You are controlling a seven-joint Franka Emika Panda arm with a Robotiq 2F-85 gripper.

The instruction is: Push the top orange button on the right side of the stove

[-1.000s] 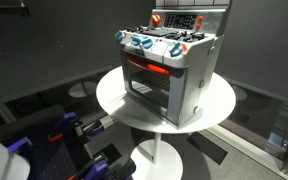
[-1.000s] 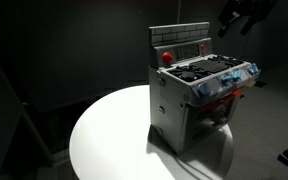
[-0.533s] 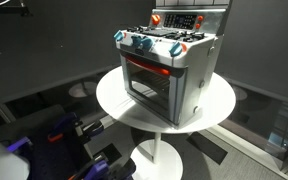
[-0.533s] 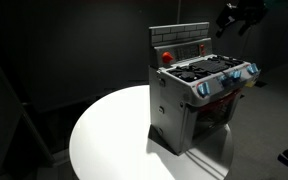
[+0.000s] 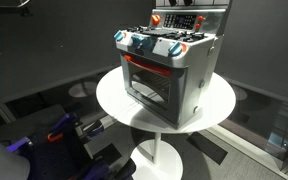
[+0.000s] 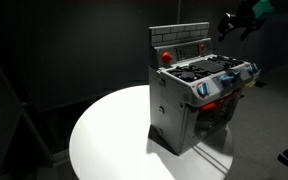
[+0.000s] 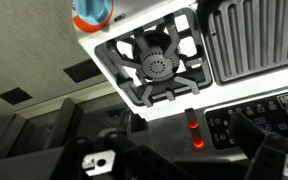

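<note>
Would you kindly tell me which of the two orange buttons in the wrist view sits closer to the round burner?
The upper button, right below the burner's grate; the other button sits lower in the picture.

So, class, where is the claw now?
In an exterior view, the claw hangs at upper right, above and apart from the stove.

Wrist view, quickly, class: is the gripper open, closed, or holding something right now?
Gripper: open, holding nothing.
</note>
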